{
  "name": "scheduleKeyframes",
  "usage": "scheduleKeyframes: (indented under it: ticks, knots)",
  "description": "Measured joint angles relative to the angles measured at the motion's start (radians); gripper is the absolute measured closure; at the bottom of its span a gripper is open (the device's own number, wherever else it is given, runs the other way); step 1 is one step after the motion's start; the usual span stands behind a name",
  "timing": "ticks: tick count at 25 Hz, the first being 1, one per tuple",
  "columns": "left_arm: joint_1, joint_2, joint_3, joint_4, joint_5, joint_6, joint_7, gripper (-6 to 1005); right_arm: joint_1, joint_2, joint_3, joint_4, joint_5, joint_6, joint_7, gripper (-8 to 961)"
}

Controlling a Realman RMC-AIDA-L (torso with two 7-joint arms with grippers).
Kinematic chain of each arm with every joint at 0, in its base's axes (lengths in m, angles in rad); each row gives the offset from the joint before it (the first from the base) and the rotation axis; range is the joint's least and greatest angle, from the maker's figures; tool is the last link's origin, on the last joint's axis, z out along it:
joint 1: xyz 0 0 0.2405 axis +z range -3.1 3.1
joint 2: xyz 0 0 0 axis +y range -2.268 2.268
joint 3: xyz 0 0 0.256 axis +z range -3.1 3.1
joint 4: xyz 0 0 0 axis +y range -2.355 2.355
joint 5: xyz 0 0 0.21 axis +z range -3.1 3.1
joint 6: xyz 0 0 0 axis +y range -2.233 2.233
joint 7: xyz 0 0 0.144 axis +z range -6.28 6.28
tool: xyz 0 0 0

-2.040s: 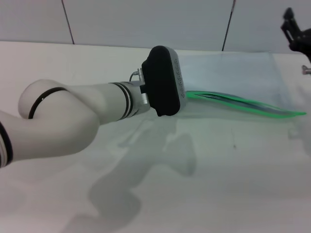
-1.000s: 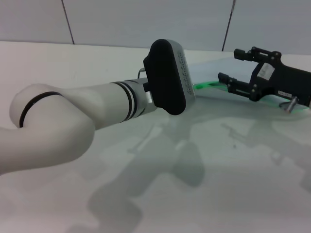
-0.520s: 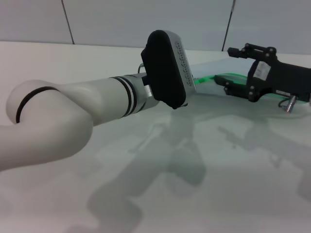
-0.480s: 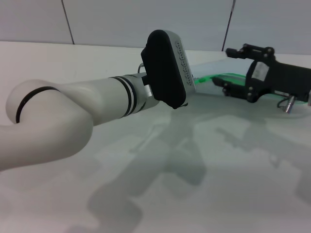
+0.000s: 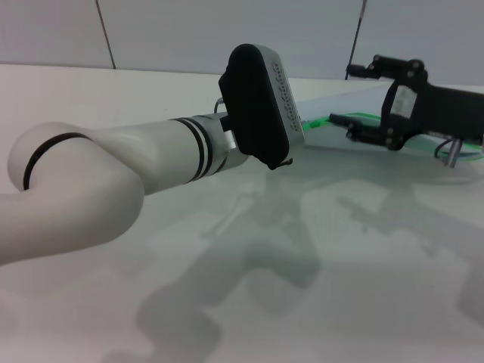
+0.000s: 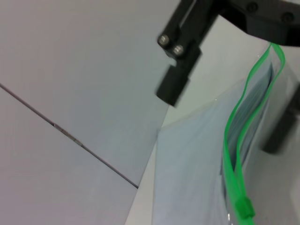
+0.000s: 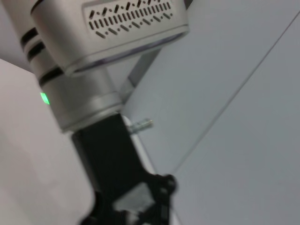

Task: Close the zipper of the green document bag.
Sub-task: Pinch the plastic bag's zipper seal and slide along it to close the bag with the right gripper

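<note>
Bag: the bag is held up by its left end at the far right of the table, mostly hidden in the head view behind the two arms.
Zipper: the zipper is seen gaping in the left wrist view — the two green strips bow apart along the edge, with the slider sitting at the near end. Not yet closed.
Right gripper: the right gripper has been brought in from the far right corner over two seconds and is now slightly lower overall, poised over the green edge. Its fingers are spread apart, nothing held.
Left gripper: hidden behind the wrist housing near the bag's left end — whether it is parted or clenched cannot be told.
Change: the right arm has arrived at the zip and lifted a touch in the last half second.
Meaning: the approach looks done; a grasp on the slider or strip is judged to be next, and the whole pull remains.
</note>
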Motion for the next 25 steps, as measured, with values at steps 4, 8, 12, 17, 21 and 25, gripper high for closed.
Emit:
scheduleKeyframes:
  ticks: [4, 8, 12, 17, 21, 25]
  knots:
    - [-0.001, 0.000, 0.000, -0.002, -0.006, 0.000, 0.000, 945, 0.000, -0.002, 0.016, -0.003, 0.025, 0.053, -0.005, 258]
    - [-0.001, 0.000, 0.000, -0.003, -0.006, 0.000, 0.000, 945, -0.002, -0.001, 0.032, -0.015, 0.077, 0.035, 0.015, 259]
    - [0.000, 0.000, 0.000, -0.004, -0.007, 0.000, 0.000, 944, -0.004, -0.002, 0.035, -0.033, 0.120, 0.016, 0.115, 261]
    - [0.000, 0.000, 0.000, -0.004, -0.007, 0.000, 0.000, 944, -0.008, -0.002, 0.026, -0.093, 0.122, 0.028, 0.296, 263]
    - [0.000, -0.001, -0.006, -0.004, -0.007, 0.000, 0.000, 944, -0.010, -0.003, 0.017, -0.151, 0.087, 0.049, 0.450, 313]
    - [0.000, -0.002, -0.010, -0.004, -0.007, 0.000, 0.000, 944, -0.005, -0.002, -0.003, -0.217, -0.028, 0.092, 0.621, 324]
